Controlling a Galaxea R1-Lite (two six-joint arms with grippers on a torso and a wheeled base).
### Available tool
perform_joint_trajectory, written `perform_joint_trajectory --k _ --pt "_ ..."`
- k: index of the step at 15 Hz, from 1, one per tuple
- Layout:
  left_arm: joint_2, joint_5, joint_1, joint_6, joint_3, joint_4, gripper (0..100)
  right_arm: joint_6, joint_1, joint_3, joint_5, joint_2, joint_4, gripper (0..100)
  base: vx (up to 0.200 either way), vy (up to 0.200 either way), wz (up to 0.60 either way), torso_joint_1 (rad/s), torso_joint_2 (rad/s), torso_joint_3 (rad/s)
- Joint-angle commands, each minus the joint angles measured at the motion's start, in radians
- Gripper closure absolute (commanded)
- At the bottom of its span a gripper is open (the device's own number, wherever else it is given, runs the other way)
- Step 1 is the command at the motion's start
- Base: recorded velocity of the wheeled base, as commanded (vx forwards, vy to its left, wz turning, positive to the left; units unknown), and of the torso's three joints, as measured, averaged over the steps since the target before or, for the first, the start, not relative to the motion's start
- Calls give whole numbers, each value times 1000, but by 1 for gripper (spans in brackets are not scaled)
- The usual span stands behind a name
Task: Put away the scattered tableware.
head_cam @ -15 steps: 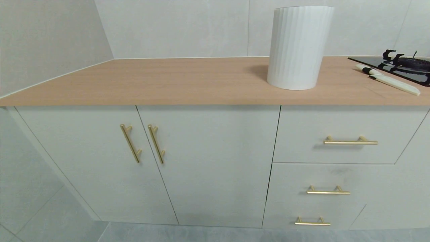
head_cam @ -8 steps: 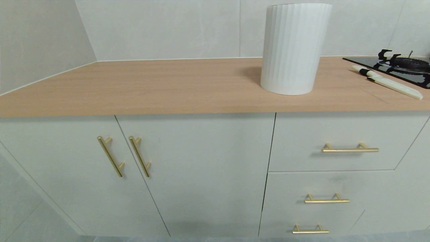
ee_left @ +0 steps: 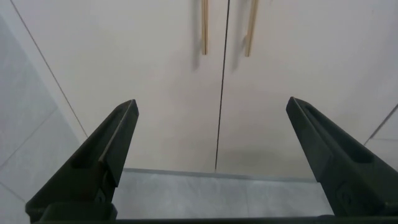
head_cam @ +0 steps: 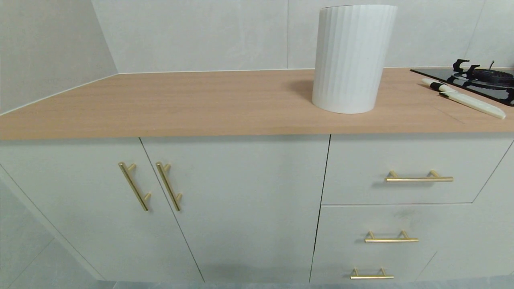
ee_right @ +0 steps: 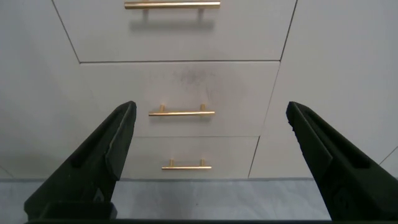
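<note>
A knife [head_cam: 461,98] with a cream blade and a cream-and-black handle lies flat at the right end of the wooden countertop [head_cam: 180,104], beside the hob. A tall white ribbed container [head_cam: 348,60] stands upright on the counter, left of the knife. My left gripper [ee_left: 210,104] is open and holds nothing; it faces the seam between two cabinet doors low down near the floor. My right gripper [ee_right: 209,109] is also open with nothing in it, facing the drawer fronts, level with the middle drawer handle [ee_right: 181,112].
A black hob with a burner [head_cam: 480,76] sits at the counter's far right. Below the counter are two doors with gold bar handles [head_cam: 134,186] and three drawers with gold handles [head_cam: 419,178]. A tiled wall closes the left side.
The head camera has shifted, so the counter and cabinets sit lower and further left in the picture than one second ago. Nothing on the counter has moved.
</note>
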Motion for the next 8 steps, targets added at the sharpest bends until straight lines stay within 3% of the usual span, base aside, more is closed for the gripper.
perform_joint_trajectory --k 1,7,8 --pt "0 1 0 0 0 0 0 -1 0 0 0 1 0 0 0 0 0 0 0 0" --pt "0 0 0 0 0 0 0 -1 0 1 0 1 0 0 200 0 0 -1 4 1" --pt "0 0 0 0 -1 0 0 -1 0 1 0 1 0 0 0 0 0 0 0 0"
